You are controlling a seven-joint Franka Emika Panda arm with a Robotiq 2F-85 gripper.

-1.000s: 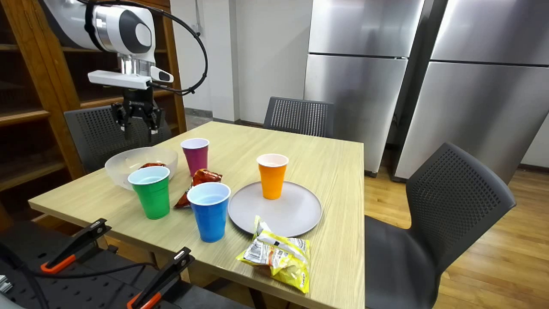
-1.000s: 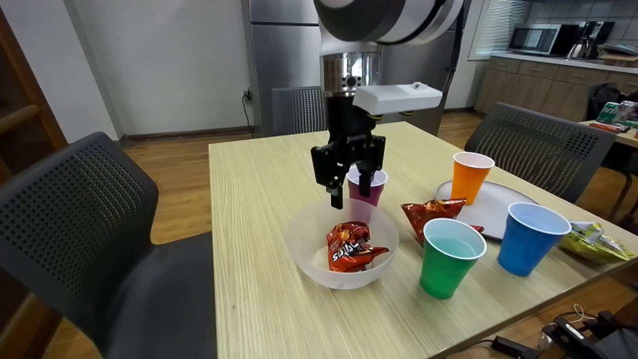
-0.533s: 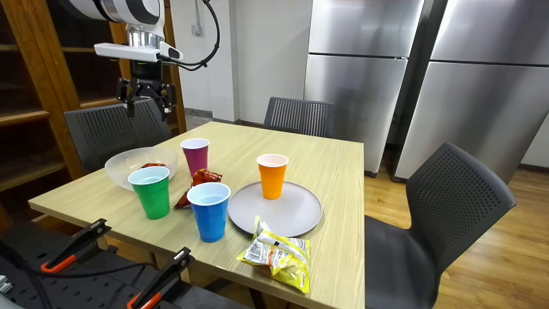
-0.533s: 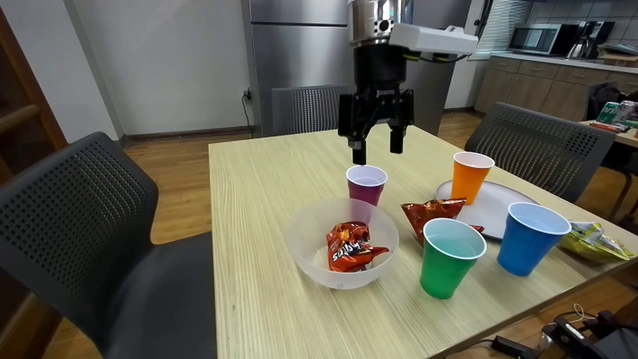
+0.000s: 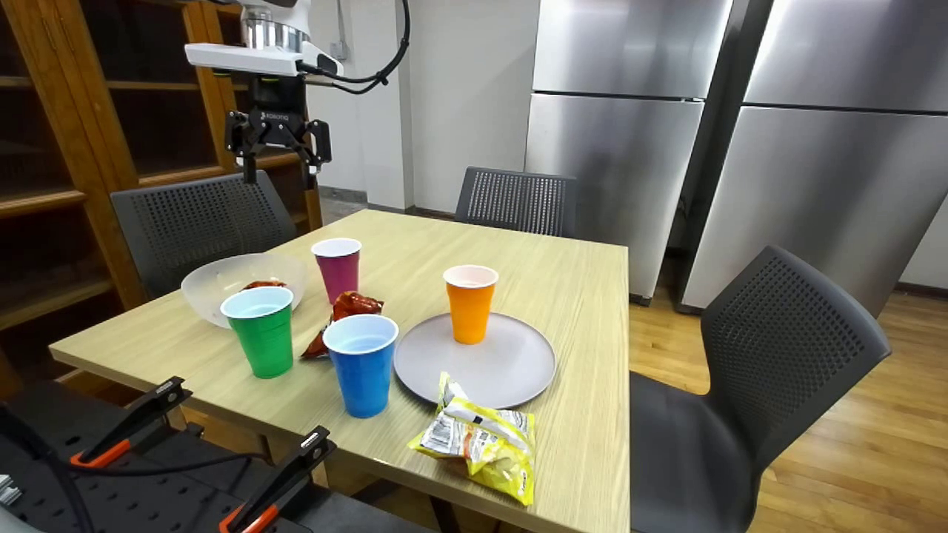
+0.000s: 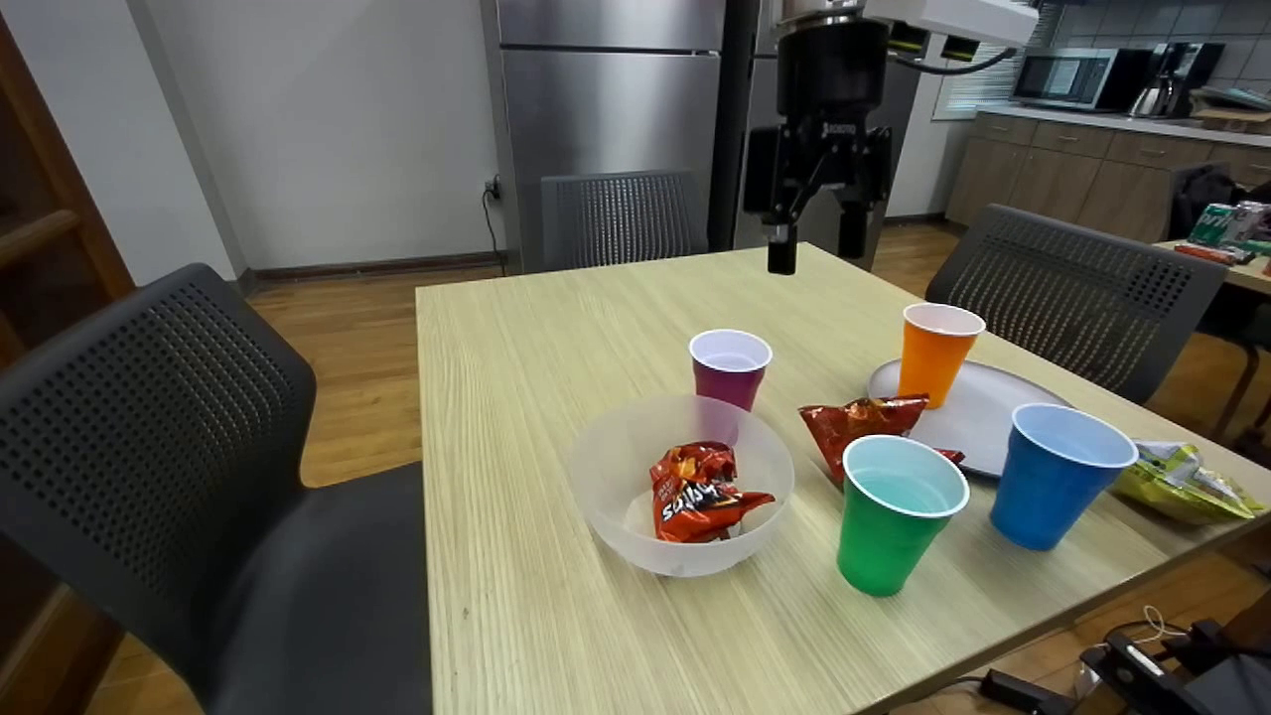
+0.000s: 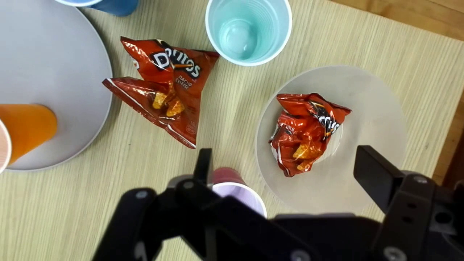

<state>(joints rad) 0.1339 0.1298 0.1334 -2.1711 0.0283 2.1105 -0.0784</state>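
Wrist view, end effector (image 7: 284,163) with jaws spread wide above the counter (image 7: 235,119), red Doritos bag (image 7: 308,130) in translucent bowl (image 7: 373,105), purple cup (image 7: 237,189) beside bowl, another Doritos bag (image 7: 175,85) by gray plate (image 7: 54,61)

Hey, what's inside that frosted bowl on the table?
A crumpled red chip bag lies in the frosted bowl. Anything directly beneath the bag is covered and can't be seen.
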